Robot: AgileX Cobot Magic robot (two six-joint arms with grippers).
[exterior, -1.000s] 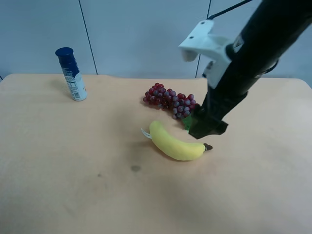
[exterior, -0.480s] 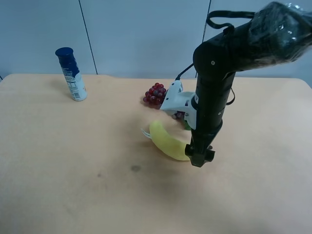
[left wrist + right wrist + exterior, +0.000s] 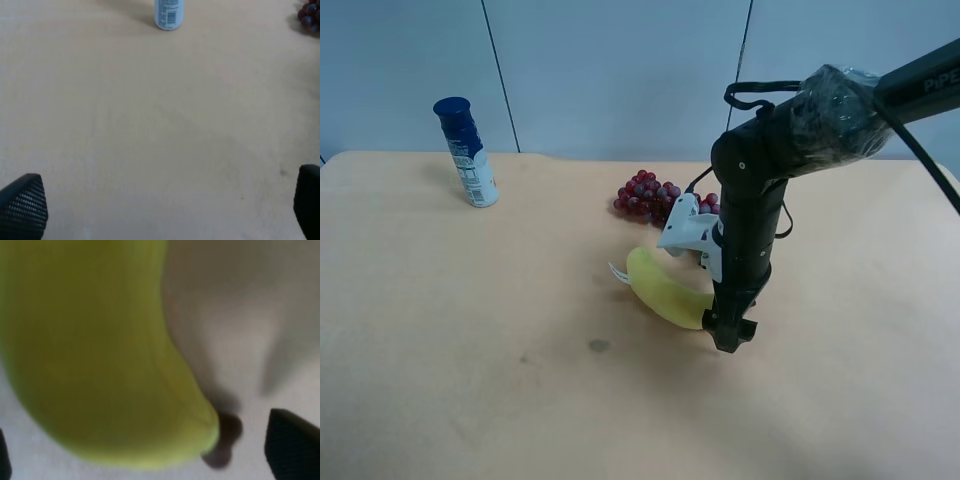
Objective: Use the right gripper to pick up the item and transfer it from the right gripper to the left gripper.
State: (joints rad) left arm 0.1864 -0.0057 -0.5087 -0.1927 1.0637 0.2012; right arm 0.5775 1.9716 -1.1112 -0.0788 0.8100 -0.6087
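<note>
The left gripper [image 3: 165,212] hovers empty, fingers wide apart. Mid-way across the tan counter [image 3: 470,360] lies one soft yellow plush banana [image 3: 665,290] — long axis diagonal, brown stem end nearer, between the right gripper [image 3: 726,338] fingers, which are parted and unclosed. Beyond sits one red-purple grape bunch [image 3: 660,198] — then one blue-capped bottle [image 3: 466,152] near a far corner.

Obstacles you must clear:
- red-purple plastic grape bunch [image 3: 655,197], just behind the soft yellow plush banana [image 3: 660,285]
- black right gripper [image 3: 725,338], planted with its arm at the banana's stem end
- blue-capped white bottle [image 3: 467,152], upright, well apart

Free room for you: bare tan wooden tabletop [image 3: 470,350] between bottle and banana.
</note>
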